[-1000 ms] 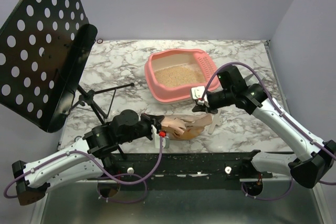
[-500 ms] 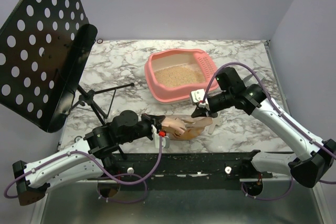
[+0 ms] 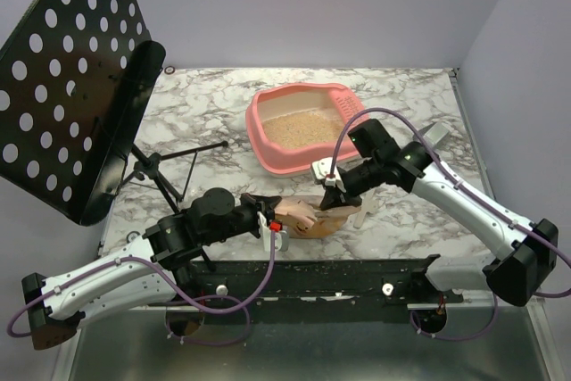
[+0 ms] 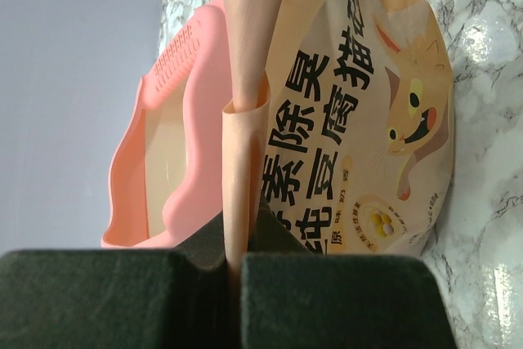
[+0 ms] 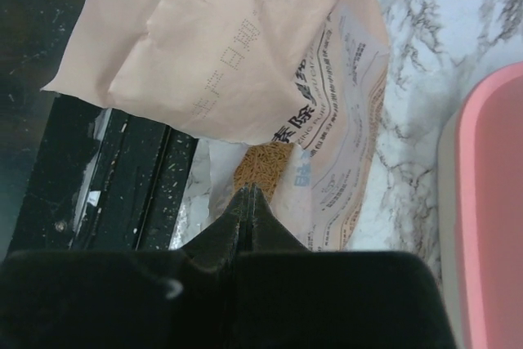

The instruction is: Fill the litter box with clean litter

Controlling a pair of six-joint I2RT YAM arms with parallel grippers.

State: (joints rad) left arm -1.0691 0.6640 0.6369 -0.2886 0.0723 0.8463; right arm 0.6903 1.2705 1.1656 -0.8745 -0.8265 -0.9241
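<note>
The pink litter box [image 3: 268, 144] stands at the table's middle back, with tan clean litter [image 3: 303, 129] covering its floor. A crumpled tan paper bag [image 3: 308, 218] with dark print lies near the front edge. My left gripper [image 3: 270, 219] is shut on the bag's folded edge; in the left wrist view [image 4: 233, 251] the fold runs up between the pads, the printed bag [image 4: 359, 120] to the right and the litter box [image 4: 172, 145] behind. My right gripper [image 3: 332, 188] is shut, hovering over the bag's right end. Its tips [image 5: 249, 194] point at litter [image 5: 263, 165] showing in the bag's [image 5: 229, 46] torn opening.
A black perforated music stand [image 3: 71, 69] leans at the left, its tripod legs [image 3: 169, 171] spread on the marble table [image 3: 205, 104]. A black rail [image 3: 312, 274] runs along the front edge. The litter box rim [image 5: 490, 202] shows at the right of the right wrist view.
My right gripper has moved left and down from beside the litter box's front corner to just over the bag. The left gripper and bag have stayed put.
</note>
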